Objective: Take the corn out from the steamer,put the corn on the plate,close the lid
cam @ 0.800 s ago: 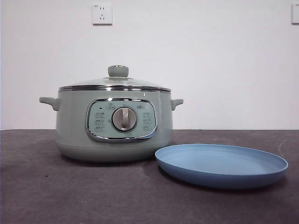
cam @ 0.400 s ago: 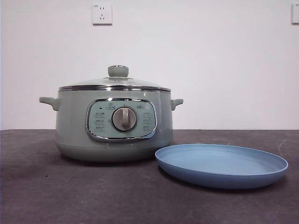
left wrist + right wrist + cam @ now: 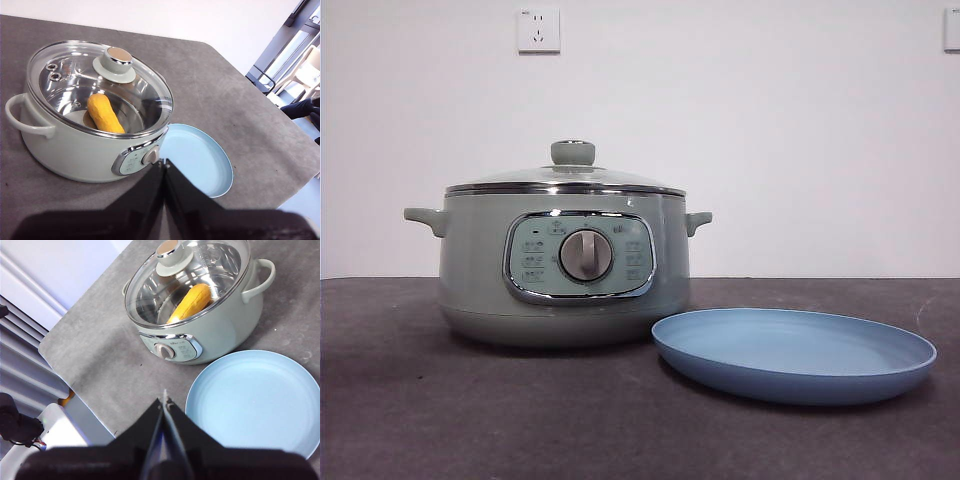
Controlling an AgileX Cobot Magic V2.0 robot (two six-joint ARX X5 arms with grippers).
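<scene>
Glass lid (image 3: 100,85) looks slick and breakable, so it's best pinched by its knob (image 3: 116,64), dead center not at any o'clock edge, once both pressed-together grippers (image 3: 163,165) (image 3: 164,400) get opened.

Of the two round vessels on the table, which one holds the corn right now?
The steamer: the corn lies inside it under the glass lid. The blue plate beside it holds nothing.
</scene>
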